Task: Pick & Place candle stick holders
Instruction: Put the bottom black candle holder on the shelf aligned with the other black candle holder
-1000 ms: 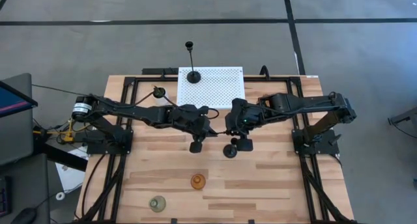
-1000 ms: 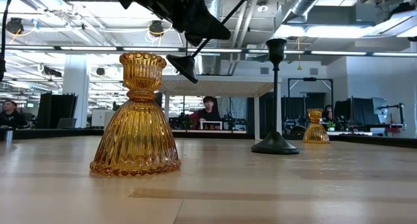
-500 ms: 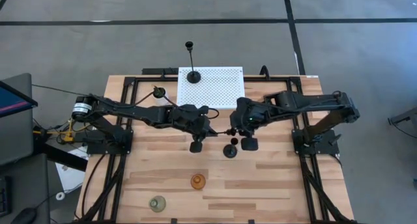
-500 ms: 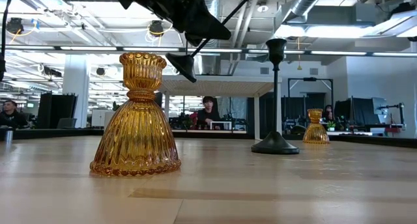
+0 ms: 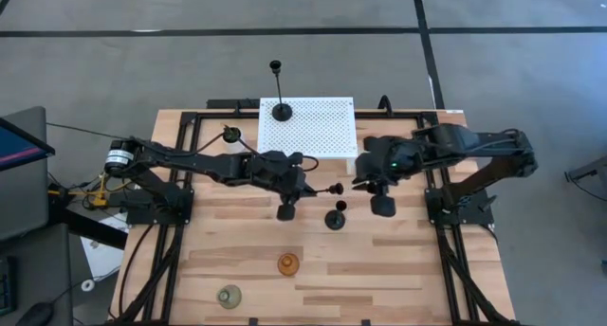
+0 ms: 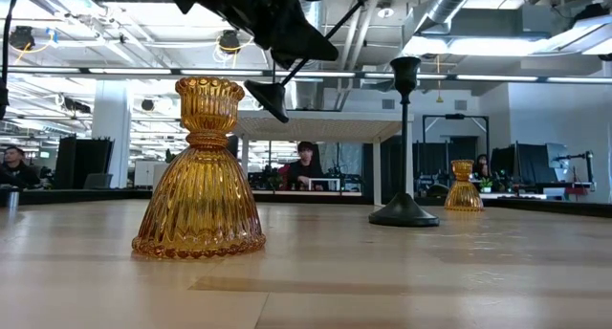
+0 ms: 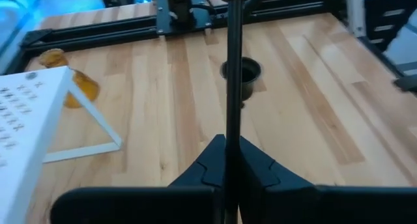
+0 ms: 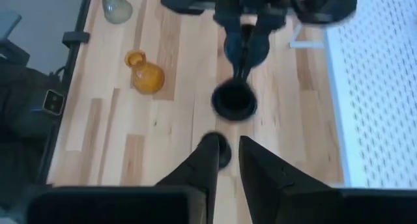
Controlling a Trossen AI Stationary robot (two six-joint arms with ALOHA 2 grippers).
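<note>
My left gripper (image 5: 302, 188) at mid-table is shut on a thin black holder stem (image 7: 229, 87), which slants up toward the table's right; its free end (image 5: 337, 188) carries a black cup. My right gripper (image 5: 360, 182) is slightly open and empty, to the right of that end. A black thin-stemmed holder (image 5: 334, 218) stands upright on its round base (image 6: 402, 212) just nearer. Another black one (image 5: 282, 108) stands on the white perforated stand (image 5: 322, 127). An amber glass holder (image 5: 287, 263) and a clear-grey one (image 5: 229, 295) stand near the front edge. My left gripper pinches the thin black stem (image 7: 228, 136) between its two shut fingers. The fingers slope down from the table's left and cross the stem, which reaches out past the fingertips. The stem is clear of the table. Neither end is in the hold; the round base is below the fingers.
A second amber holder (image 7: 68, 87) stands beside the stand's leg, and it also shows far back in the low view (image 6: 464, 186). A small black thing (image 5: 229, 134) stands at the far left. Black frame rails run along the table's left, right and far sides.
My right gripper has drawn back toward the table's right edge, away from the free end of the stem that my left gripper holds. The stem and the standing black holder have kept their places.
</note>
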